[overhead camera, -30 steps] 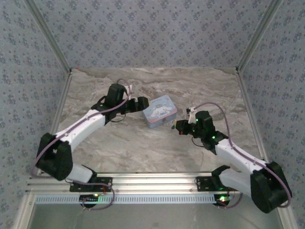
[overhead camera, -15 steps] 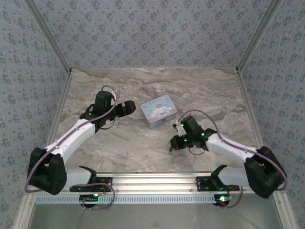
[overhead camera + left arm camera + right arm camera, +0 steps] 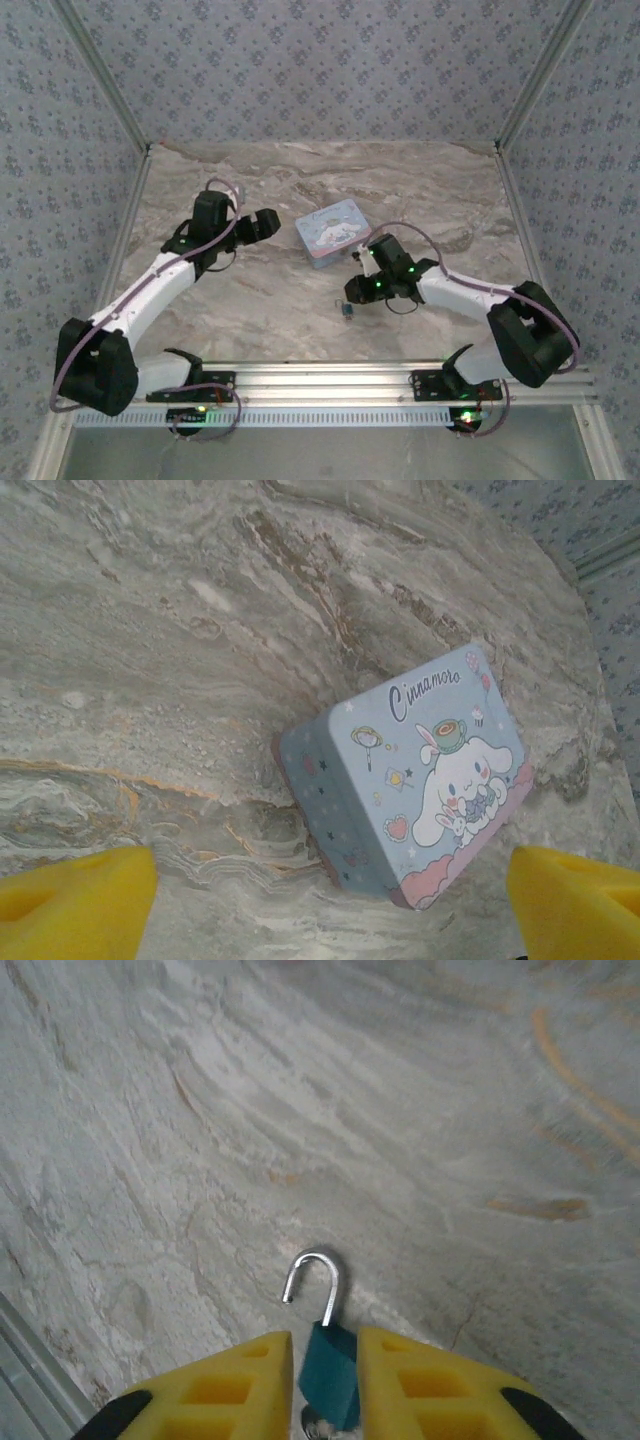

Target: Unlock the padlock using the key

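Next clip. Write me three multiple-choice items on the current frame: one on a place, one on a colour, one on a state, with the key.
1. Where is the padlock?
A) in a drawer
B) on the table, just below the fingers of the right end effector
C) on a shelf

2. What colour is the padlock's body?
A) red
B) teal
C) white

3. How is the shackle?
A) swung open, one end free
B) closed into the body
C) taken off

Key: 1 B, the right wrist view shows it on the table just below the two yellow fingers. 2 B, the body reads teal against the grey marble. 3 A, the silver hook's short end hangs clear of the body.
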Tool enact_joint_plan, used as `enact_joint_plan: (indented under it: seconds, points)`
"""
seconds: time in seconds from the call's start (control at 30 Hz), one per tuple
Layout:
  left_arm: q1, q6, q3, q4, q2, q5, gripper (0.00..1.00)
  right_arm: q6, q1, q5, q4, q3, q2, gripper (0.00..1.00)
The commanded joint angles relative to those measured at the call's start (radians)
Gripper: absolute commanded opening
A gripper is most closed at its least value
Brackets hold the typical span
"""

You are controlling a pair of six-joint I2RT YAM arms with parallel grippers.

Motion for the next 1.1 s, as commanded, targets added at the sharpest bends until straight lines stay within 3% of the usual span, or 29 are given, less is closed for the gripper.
enact_joint_plan:
  seconds: [0.0,0.27,0.5,0.7,0.87,1.07]
  points:
    - [0.022,0.024,-0.014,-0.014,-0.064,-0.043,0.93,-0.054,-0.044,0.069,-0.066,0.043,-0.088,0.29]
    - [0.108,0.105,-0.087,0.067,-0.208,-0.258,0.98,-0.163,-0.218,0.272,-0.141,0.044,-0.351,0.45]
    - [0.178,0.325,-0.282,0.354,-0.334,-0.493,0.98,-0.197,-0.452,0.447,0.013,-0.079,-0.524,0.76]
    - [0.232,0.485,-0.360,0.455,-0.277,-0.552,0.98,-0.213,-0.617,0.500,0.196,-0.198,-0.464,1.00]
    - [0.273,0.534,-0.397,0.535,-0.188,-0.547,0.98,-0.265,-0.652,0.526,0.409,-0.286,-0.364,1.00]
    - [0.309,0.577,-0.441,0.657,-0.087,-0.480,0.98,-0.294,-0.657,0.469,0.639,-0.315,-0.201,1.00]
